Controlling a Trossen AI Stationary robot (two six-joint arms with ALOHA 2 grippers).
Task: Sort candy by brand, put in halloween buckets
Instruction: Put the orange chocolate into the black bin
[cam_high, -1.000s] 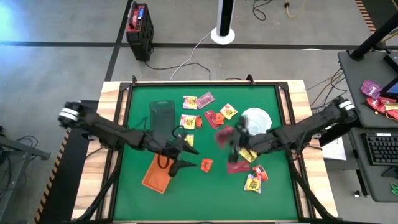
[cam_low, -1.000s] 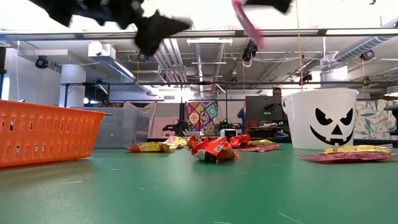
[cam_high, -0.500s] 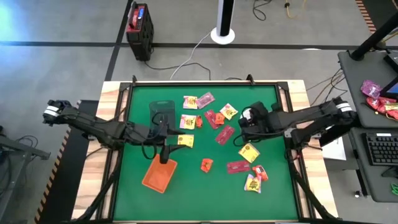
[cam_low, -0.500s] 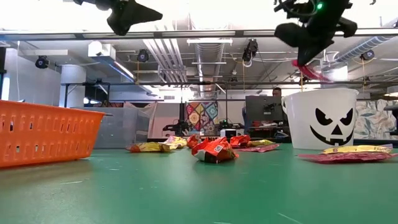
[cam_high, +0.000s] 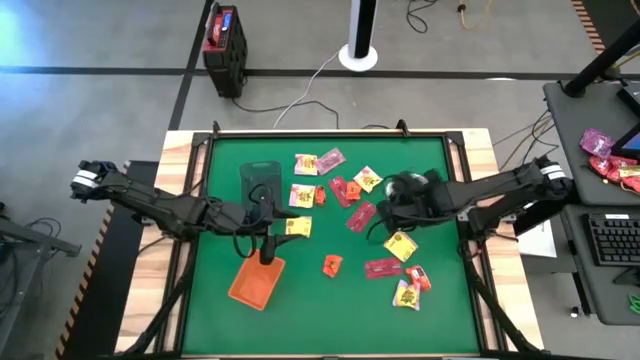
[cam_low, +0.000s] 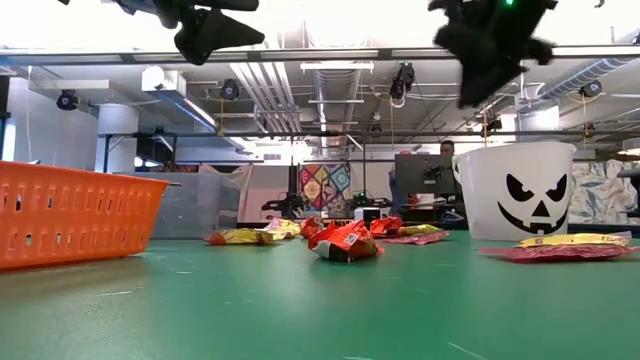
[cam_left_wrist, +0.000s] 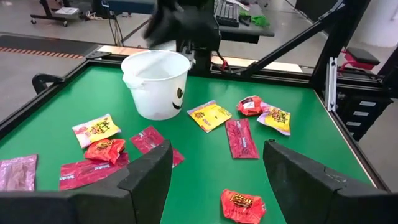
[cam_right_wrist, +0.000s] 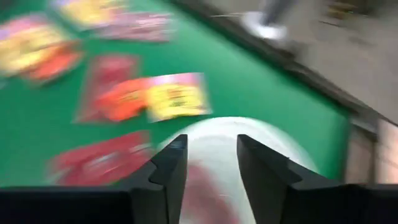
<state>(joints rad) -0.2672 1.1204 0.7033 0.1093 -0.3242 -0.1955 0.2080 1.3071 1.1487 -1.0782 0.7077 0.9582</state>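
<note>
A green tabletop (cam_high: 330, 300) fills the scene, edged by a pale wood frame, with grey floor and cables beyond its far side. Two dark arms reach in from the left and right edges.

The right gripper (cam_right_wrist: 208, 163) hovers over the white bucket (cam_left_wrist: 155, 84), right of centre, its fingers parted around nothing; a red wrapper (cam_right_wrist: 205, 196) shows blurred in the bucket below, likely just dropped there. The left gripper (cam_left_wrist: 214, 180) hangs beyond the orange tray (cam_high: 256, 281), near left, spread wide and empty, probably waiting for its next pick. The dark tub (cam_high: 261, 183) stands just beyond, far left.

Candy packets lie scattered between the containers: yellow, red and pink wrappers, with one orange packet (cam_high: 332, 264) near centre.

Seen level from the tabletop, an open workshop lies behind, with ceiling ducts, monitors and a seated person (cam_low: 446, 152).
</note>
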